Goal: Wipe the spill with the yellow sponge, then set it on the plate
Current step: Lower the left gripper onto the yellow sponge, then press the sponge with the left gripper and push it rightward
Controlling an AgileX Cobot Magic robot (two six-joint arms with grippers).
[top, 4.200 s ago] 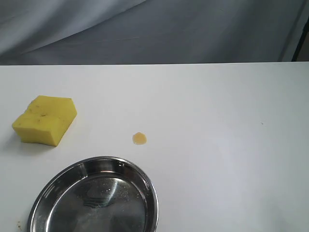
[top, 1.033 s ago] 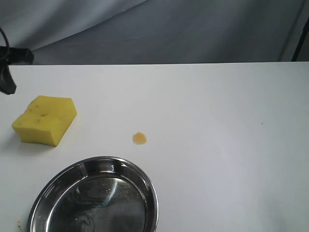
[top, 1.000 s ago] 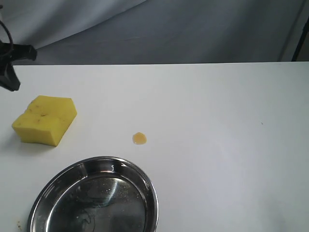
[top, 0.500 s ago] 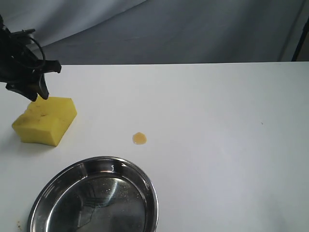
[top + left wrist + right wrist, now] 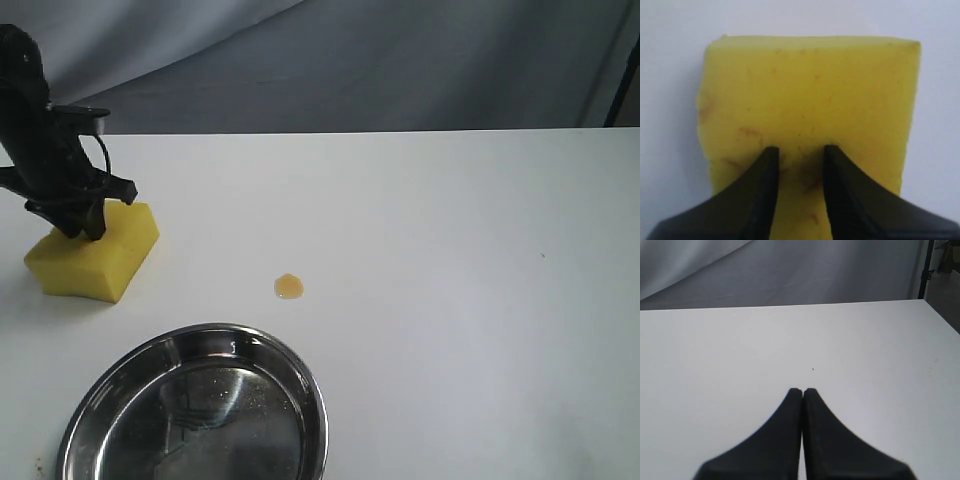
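Note:
The yellow sponge (image 5: pixel 98 260) lies at the table's left side. My left gripper (image 5: pixel 84 231) stands down on its top face. In the left wrist view the sponge (image 5: pixel 810 85) fills the frame and the gripper (image 5: pixel 800 149) is open by a narrow gap, its tips at the stained top face and foam showing between them. The spill (image 5: pixel 289 286) is a small amber drop to the right of the sponge. The steel plate (image 5: pixel 312 395) sits at the front, below the spill. My right gripper (image 5: pixel 802 390) is shut and empty over bare table, and it is out of the exterior view.
A white table (image 5: pixel 460 300) stretches to the right of the spill. A grey cloth backdrop (image 5: pixel 400 60) hangs behind the table's far edge. A dark pole (image 5: pixel 625 90) stands at the far right.
My left arm has come in from the left edge and dropped onto the sponge's top. The sponge, spill and plate have not moved.

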